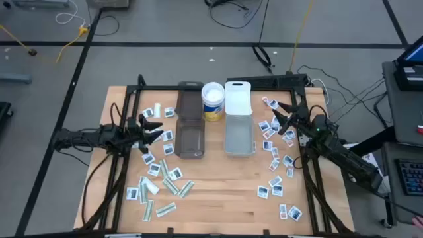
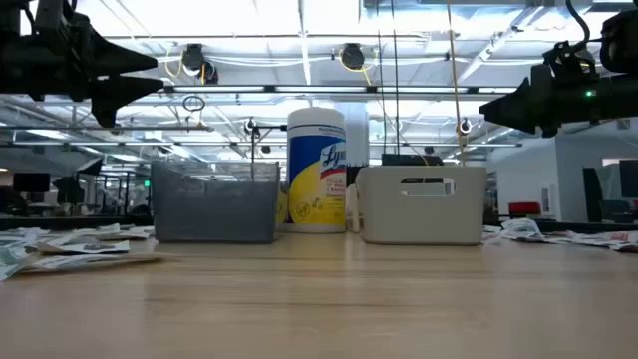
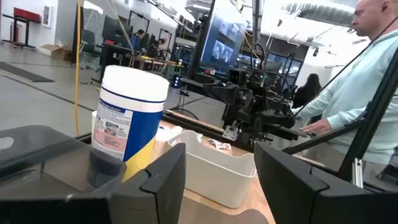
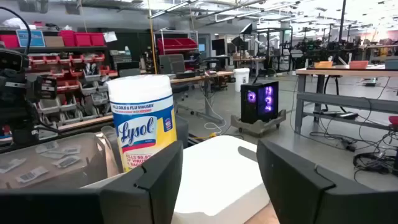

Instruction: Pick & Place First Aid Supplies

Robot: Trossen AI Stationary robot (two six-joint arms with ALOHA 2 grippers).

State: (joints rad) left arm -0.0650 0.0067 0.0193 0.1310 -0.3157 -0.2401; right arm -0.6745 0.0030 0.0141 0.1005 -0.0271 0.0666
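Note:
The first aid supplies lie flat on the wooden table in two scattered groups: white squares and pale green strips at the left (image 1: 162,178), white squares at the right (image 1: 274,158). Between the groups stand a smoky bin (image 1: 190,140) and a white bin (image 1: 239,135). My left gripper (image 1: 158,130) hovers open to the left of the smoky bin, fingers pointing at it (image 3: 221,186). My right gripper (image 1: 276,118) hovers open to the right of the white bin, pointing at it (image 4: 221,180). In the low view both grippers (image 2: 150,70) (image 2: 488,105) hang well above the tabletop with nothing between their fingers.
A Lysol wipes canister (image 1: 213,100) stands upright between the bins' far ends. Each bin's lid lies flat beyond it: smoky (image 1: 190,98), white (image 1: 238,98). A black frame (image 1: 218,86) borders the table. A person (image 3: 367,81) stands beyond the table's right side.

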